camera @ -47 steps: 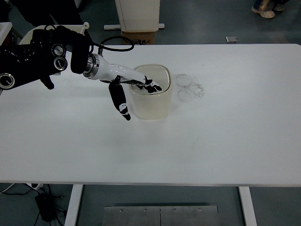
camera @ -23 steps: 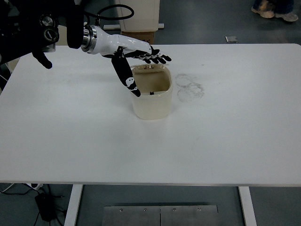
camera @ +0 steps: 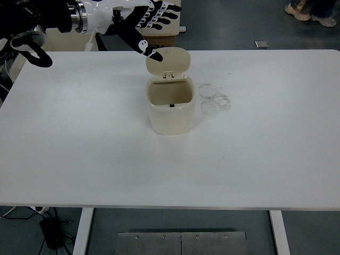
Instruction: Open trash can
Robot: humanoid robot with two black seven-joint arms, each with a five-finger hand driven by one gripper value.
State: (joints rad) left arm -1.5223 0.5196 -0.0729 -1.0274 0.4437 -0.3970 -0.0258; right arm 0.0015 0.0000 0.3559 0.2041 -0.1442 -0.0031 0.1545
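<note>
A small cream trash can (camera: 170,111) stands on the white table (camera: 170,159), a little left of the middle. Its lid (camera: 168,61) stands flipped up at the far side and the inside shows. My left hand (camera: 150,24) is raised above the table's far edge, up and left of the lid, with fingers spread and holding nothing. Its black arm (camera: 32,21) comes in from the top left corner. The right arm does not show.
Faint ring marks (camera: 214,98) lie on the table right of the can. A cardboard box and a white cabinet (camera: 159,37) stand beyond the far edge. A person's shoes (camera: 308,8) show at the top right.
My left hand has lifted off the can and drawn back up and to the left. The lid, shut under the fingers a second ago, now stands open.
</note>
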